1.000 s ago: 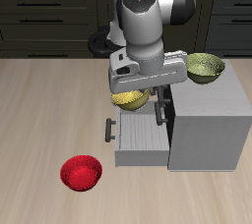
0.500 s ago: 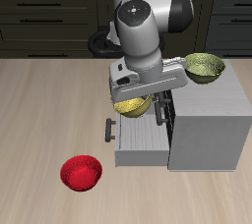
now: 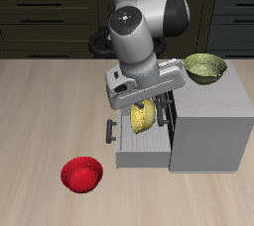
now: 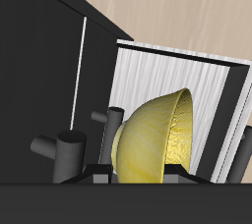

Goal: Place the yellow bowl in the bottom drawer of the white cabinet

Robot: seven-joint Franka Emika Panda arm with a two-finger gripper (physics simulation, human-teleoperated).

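The yellow bowl (image 3: pixel 142 117) hangs tilted on its side just above the open bottom drawer (image 3: pixel 139 147) of the white cabinet (image 3: pixel 210 121). My gripper (image 3: pixel 143 105) is shut on its rim. In the wrist view the yellow bowl (image 4: pixel 157 140) fills the space in front of the fingers, its speckled inside turned sideways, with the pale drawer tray (image 4: pixel 167 76) beyond it. The drawer's black bar handle (image 3: pixel 109 130) sticks out at its front.
An olive yellow-green bowl (image 3: pixel 205 66) rests on top of the cabinet. A red bowl (image 3: pixel 81 173) lies on the table near the front edge, beside the drawer. Dark kitchen cupboards run along the back.
The gripper has come down toward the drawer with the yellow bowl. The bowl has tipped from nearly level onto its side.
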